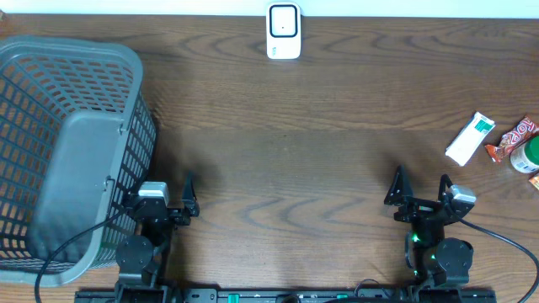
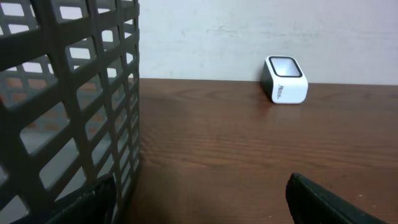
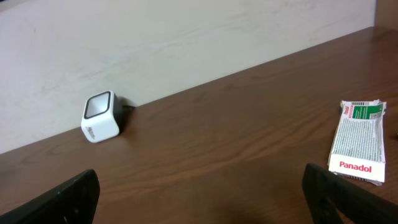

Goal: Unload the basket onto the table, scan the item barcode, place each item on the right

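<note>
The white cube-shaped scanner (image 1: pixel 284 32) stands at the table's far edge by the wall; it shows in the left wrist view (image 2: pixel 286 79) and the right wrist view (image 3: pixel 101 117). A white and green Panadol box (image 1: pixel 470 139) lies flat at the right, also ahead-right of the right fingers (image 3: pixel 359 142). My left gripper (image 1: pixel 160 188) rests open at the front left, against the basket, with nothing between its fingers (image 2: pixel 202 205). The right gripper (image 1: pixel 420 187) stands open at the front right, empty (image 3: pixel 202 202), a short way in front of the box.
A large grey mesh basket (image 1: pixel 67 143) fills the left side, its wall close beside my left finger (image 2: pixel 68 93). A red snack wrapper (image 1: pixel 511 140) and a green-capped bottle (image 1: pixel 526 156) lie at the right edge past the box.
</note>
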You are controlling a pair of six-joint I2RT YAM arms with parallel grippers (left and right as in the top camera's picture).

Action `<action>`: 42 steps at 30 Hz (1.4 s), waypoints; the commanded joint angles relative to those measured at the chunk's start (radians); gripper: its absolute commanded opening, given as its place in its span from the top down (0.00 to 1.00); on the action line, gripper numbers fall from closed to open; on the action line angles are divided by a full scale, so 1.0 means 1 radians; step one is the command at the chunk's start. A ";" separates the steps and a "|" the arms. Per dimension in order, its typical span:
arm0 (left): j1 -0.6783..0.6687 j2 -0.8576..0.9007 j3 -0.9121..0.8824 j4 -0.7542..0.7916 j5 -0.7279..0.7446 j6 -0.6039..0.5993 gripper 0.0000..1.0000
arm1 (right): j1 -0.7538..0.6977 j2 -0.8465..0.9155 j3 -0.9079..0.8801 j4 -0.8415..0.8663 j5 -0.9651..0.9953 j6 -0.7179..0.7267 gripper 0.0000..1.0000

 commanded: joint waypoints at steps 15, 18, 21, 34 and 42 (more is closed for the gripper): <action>0.005 -0.010 -0.012 -0.048 -0.037 -0.028 0.13 | -0.009 -0.006 -0.001 -0.004 0.002 -0.011 0.01; 0.005 -0.010 -0.012 -0.047 -0.034 -0.014 0.13 | -0.009 -0.006 -0.001 -0.004 0.002 -0.012 0.01; 0.005 -0.010 -0.012 -0.048 -0.035 0.002 0.13 | -0.009 -0.006 -0.001 -0.004 0.002 -0.011 0.01; 0.005 -0.007 -0.012 -0.045 -0.035 0.002 0.13 | -0.009 -0.006 -0.001 -0.004 0.002 -0.012 0.01; 0.005 -0.007 -0.012 -0.045 -0.035 0.002 0.13 | -0.009 -0.006 -0.001 -0.004 0.002 -0.011 0.01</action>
